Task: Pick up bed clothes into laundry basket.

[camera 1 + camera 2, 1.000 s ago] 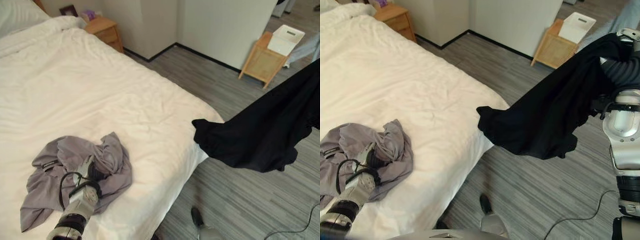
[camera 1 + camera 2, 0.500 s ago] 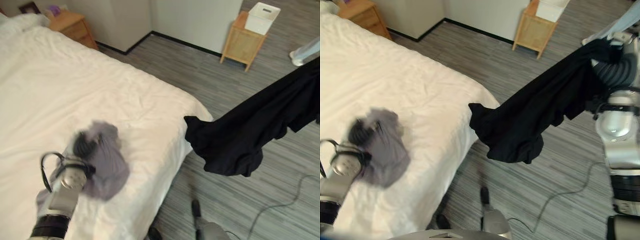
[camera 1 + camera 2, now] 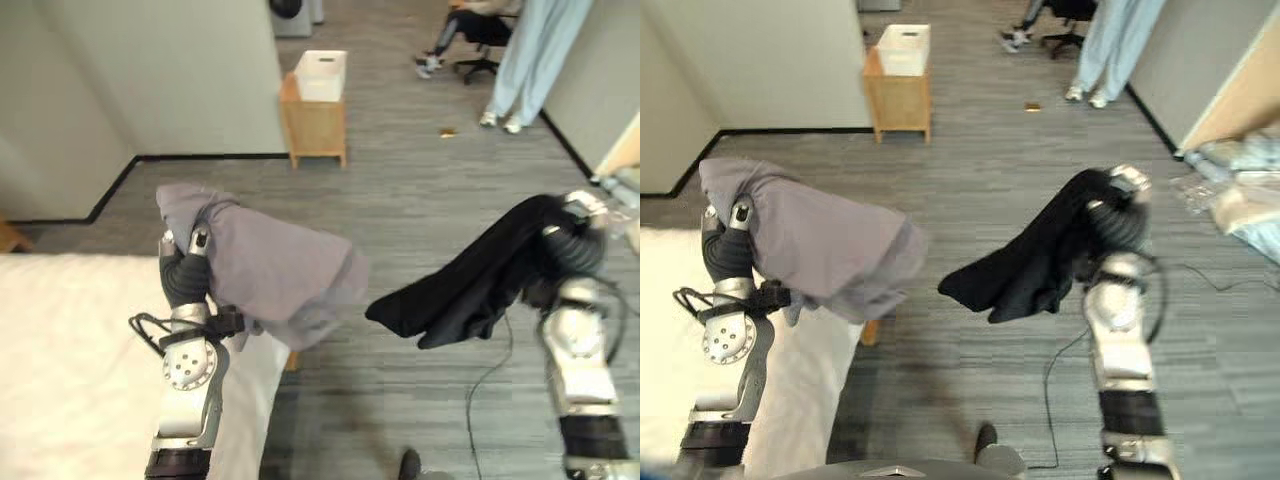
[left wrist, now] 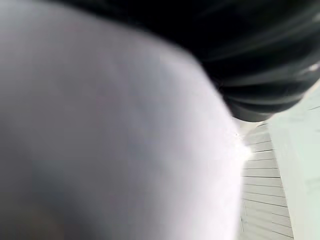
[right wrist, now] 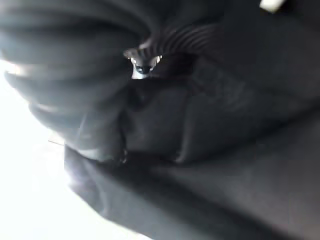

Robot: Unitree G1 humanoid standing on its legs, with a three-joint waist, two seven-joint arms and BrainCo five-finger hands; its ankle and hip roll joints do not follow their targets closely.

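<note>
You're mid-carry: left hand under grey garment, right hand under black garment, fingers closed on both; next, find the basket.

Grey garment and black garment, both hanging above floor.

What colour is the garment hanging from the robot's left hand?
Plain grey-lilac: the crumpled cloth garment draped over the left hand shows best in the left eye view.

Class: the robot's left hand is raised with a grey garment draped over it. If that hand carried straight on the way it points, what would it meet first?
The left hand points upward, so it would push into the grey garment covering it. Beyond that the way looks free, though depth is unclear.
</note>
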